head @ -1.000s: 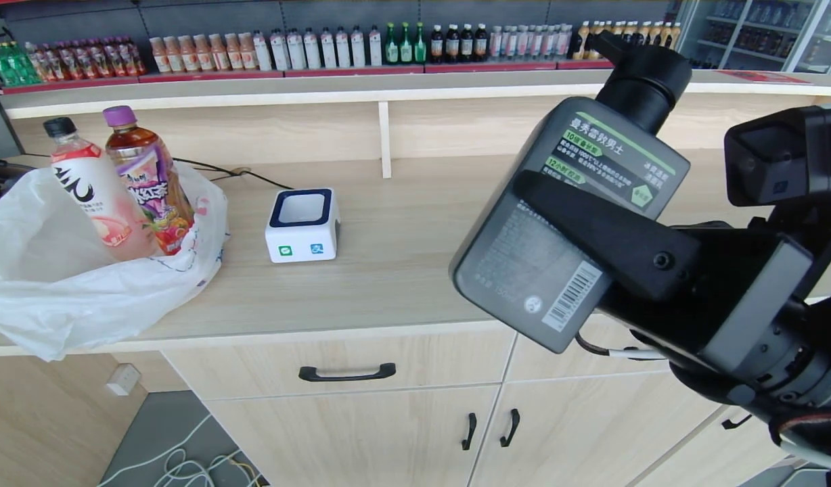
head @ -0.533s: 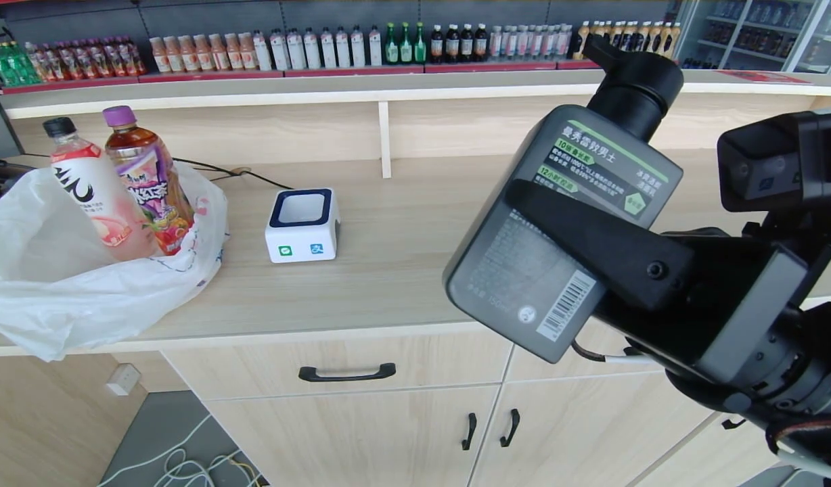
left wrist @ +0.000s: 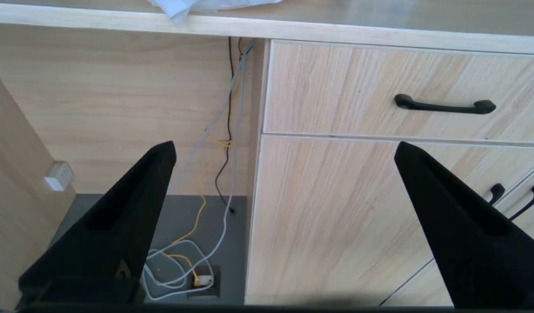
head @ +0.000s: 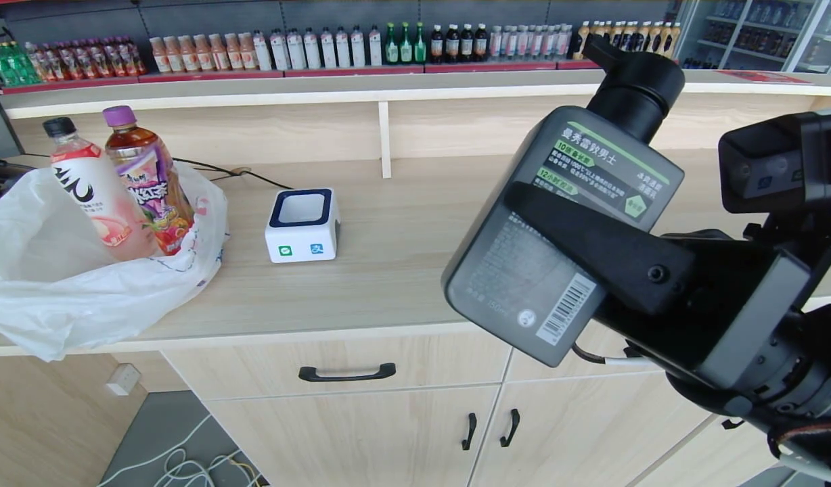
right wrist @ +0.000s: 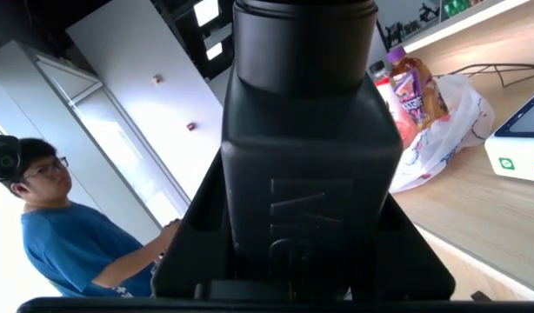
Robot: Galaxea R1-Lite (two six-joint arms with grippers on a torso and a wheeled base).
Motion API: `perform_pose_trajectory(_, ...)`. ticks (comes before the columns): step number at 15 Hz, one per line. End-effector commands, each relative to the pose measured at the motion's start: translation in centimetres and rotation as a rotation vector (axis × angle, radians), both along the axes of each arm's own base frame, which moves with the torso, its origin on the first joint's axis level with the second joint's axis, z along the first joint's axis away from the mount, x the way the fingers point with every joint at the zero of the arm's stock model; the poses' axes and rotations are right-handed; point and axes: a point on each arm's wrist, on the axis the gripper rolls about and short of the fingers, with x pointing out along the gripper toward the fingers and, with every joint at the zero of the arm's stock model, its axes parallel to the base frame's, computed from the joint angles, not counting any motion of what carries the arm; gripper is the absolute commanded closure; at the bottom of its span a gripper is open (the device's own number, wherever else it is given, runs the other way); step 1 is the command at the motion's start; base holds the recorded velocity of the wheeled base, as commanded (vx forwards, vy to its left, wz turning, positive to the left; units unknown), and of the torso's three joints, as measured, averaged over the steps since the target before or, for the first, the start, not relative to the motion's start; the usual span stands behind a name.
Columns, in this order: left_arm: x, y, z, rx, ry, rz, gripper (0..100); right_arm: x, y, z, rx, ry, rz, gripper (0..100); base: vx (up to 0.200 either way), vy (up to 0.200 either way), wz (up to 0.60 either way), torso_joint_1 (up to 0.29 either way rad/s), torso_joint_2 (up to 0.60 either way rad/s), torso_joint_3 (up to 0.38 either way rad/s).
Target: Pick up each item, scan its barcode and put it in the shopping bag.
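Right gripper clamps the dark bottle aloft; bare counter stretches left of it to the scanner, shopping bag beyond at the front edge. The bottle's long axis slants, cap up and away, barcode end lowest. Left gripper gapes wide

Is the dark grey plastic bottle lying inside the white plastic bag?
No, the right fingers hold the dark grey bottle aloft, apart from the white bag.
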Motion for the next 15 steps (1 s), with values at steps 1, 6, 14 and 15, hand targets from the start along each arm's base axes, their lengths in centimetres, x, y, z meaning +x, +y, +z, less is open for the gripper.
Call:
perform_pose_trajectory(1, 0.0, 0.0, 0.0, -0.001, 0.0, -0.001, 0, 0.0, 0.1, -0.1, -0.003, -0.001, 0.005, 100, 0.0, 0.0, 0.0, 0.0, 0.0, 0.0)
perform_pose_trajectory(6, 0.0, 0.0, 0.0, -0.001, 0.0, -0.001, 0, -0.1, 0.0, 0.0, -0.004, -0.01, 0.013, 100, 0.0, 0.0, 0.0, 0.0, 0.0, 0.0)
perform_pose_trajectory(14, 0.0, 0.0, 0.0, -0.001, 0.0, 0.0, 0, 0.4, -2.5, -1.4, -0.09, -0.097, -0.158, 100, 0.0, 0.0, 0.0, 0.0, 0.0, 0.0)
perform_pose_trajectory(15, 0.0, 0.0, 0.0, -0.001, 0.0, 0.0, 0, 0.8, -3.0, -1.9, -0.123, -0.122, -0.215, 100, 0.0, 0.0, 0.0, 0.0, 0.0, 0.0)
